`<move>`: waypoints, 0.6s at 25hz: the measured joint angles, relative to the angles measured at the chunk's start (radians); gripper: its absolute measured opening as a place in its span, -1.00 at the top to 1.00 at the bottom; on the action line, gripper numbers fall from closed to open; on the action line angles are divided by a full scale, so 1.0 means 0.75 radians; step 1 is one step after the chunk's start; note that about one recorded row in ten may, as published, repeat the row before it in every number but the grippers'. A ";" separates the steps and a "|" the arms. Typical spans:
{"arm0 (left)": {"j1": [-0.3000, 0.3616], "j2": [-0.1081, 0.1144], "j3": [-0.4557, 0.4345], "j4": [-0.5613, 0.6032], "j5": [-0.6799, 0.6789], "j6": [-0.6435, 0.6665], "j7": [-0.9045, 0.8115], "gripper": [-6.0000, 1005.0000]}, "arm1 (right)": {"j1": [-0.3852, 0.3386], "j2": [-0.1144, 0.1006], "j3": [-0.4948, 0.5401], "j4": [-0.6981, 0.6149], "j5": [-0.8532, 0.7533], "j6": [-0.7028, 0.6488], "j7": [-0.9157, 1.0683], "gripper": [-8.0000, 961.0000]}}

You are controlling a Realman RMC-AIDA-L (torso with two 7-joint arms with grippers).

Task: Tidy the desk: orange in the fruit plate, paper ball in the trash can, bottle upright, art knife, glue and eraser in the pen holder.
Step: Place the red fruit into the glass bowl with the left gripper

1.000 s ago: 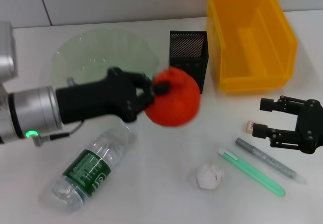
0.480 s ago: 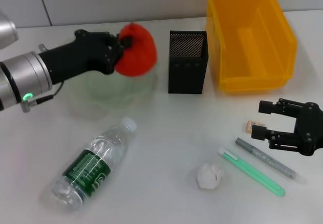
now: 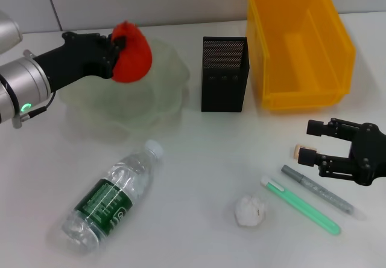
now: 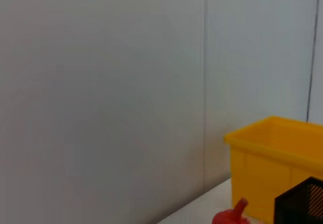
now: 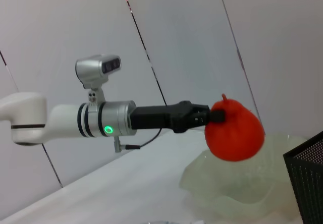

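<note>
Orange (image 3: 131,61) was clamped in the left gripper (image 3: 114,55), held just above the back of the fruit plate (image 3: 161,96). Right gripper (image 3: 316,144) sat spread wide and empty well above the surface (image 3: 199,171), with the eraser (image 3: 298,151) down on the table.

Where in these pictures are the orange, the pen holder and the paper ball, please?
orange (image 3: 132,57): head view, on its red side, held over the plate by the left gripper.
pen holder (image 3: 224,75): head view, on its front mesh wall.
paper ball (image 3: 250,210): head view, on the middle of the crumpled wad.
</note>
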 joint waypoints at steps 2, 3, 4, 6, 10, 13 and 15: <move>-0.009 0.000 -0.003 -0.028 0.000 -0.017 0.019 0.88 | 0.002 0.000 0.000 0.004 0.000 0.000 0.000 -0.60; -0.020 -0.001 -0.004 -0.061 0.000 -0.031 0.028 0.88 | 0.006 -0.001 0.000 0.009 0.000 0.003 -0.001 -0.60; -0.020 -0.001 -0.004 -0.061 0.000 -0.031 0.028 0.88 | 0.006 -0.001 0.000 0.009 0.000 0.003 -0.001 -0.60; -0.037 -0.002 -0.005 -0.106 -0.002 -0.051 0.043 0.89 | 0.009 -0.001 0.000 0.010 0.000 0.009 -0.001 -0.60; -0.090 -0.004 -0.006 -0.217 -0.059 -0.094 0.107 0.88 | 0.025 -0.001 0.000 0.025 0.000 0.018 -0.002 -0.60; -0.104 -0.004 -0.007 -0.249 -0.094 -0.101 0.134 0.87 | 0.039 -0.002 0.000 0.034 0.000 0.026 -0.002 -0.60; -0.106 -0.004 -0.008 -0.251 -0.098 -0.107 0.144 0.86 | 0.041 -0.002 0.000 0.035 0.000 0.033 -0.002 -0.60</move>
